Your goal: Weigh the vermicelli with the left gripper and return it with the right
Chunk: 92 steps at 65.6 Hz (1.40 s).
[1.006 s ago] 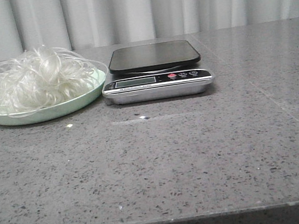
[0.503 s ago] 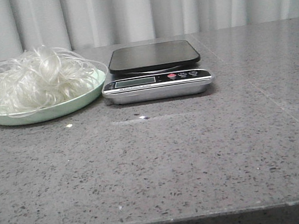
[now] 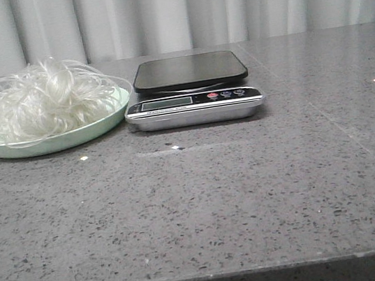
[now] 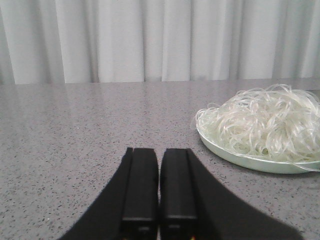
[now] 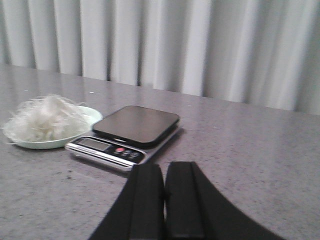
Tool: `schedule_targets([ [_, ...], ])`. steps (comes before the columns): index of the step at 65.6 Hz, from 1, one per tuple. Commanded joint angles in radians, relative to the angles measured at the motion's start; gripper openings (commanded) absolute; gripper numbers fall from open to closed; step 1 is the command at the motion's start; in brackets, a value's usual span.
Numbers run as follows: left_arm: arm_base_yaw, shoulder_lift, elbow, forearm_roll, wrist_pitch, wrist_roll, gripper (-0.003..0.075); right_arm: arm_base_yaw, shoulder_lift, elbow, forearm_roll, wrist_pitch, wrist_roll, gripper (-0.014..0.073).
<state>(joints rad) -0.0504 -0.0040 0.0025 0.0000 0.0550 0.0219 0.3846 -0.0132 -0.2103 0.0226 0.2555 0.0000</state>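
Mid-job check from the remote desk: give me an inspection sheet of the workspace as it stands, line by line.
Surface: grey speckled stone table, dry, with a few small bright glints.
Job's things: vermicelli heaped on a pale green plate; kitchen scale just right of the plate, its black platform bare; display unreadable.
Clutter: nothing seen.
Grippers: left gripper with fingers together, holding nothing, low over the table short of the plate; right gripper with fingers together, holding nothing, short of the scale. Neither shows in the front view.
Cables: nothing seen.
Surroundings: pale pleated curtain behind the table.
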Motion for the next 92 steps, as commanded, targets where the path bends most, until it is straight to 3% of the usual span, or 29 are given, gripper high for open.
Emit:
schedule_targets([
  [1, -0.007, -0.02, 0.008, -0.007, -0.081, -0.001, 0.0127, -0.091, 0.006, 0.051, -0.038, -0.191, -0.006, 0.0179],
  [13, -0.007, -0.02, 0.008, -0.007, -0.081, -0.001, 0.0127, -0.261, 0.005, 0.15, -0.032, -0.294, -0.006, 0.0179],
  [25, -0.007, -0.02, 0.008, -0.007, -0.081, -0.001, 0.0127, -0.353, 0.005, 0.225, 0.002, -0.404, -0.006, 0.0179],
  [65, -0.007, -0.02, 0.008, -0.007, -0.081, -0.001, 0.0127, -0.358, -0.015, 0.231, 0.002, -0.422, -0.006, 0.0179],
  [92, -0.007, -0.02, 0.008, -0.007, -0.081, -0.001, 0.0127, -0.358, -0.015, 0.231, 0.002, -0.356, -0.006, 0.0179],
])
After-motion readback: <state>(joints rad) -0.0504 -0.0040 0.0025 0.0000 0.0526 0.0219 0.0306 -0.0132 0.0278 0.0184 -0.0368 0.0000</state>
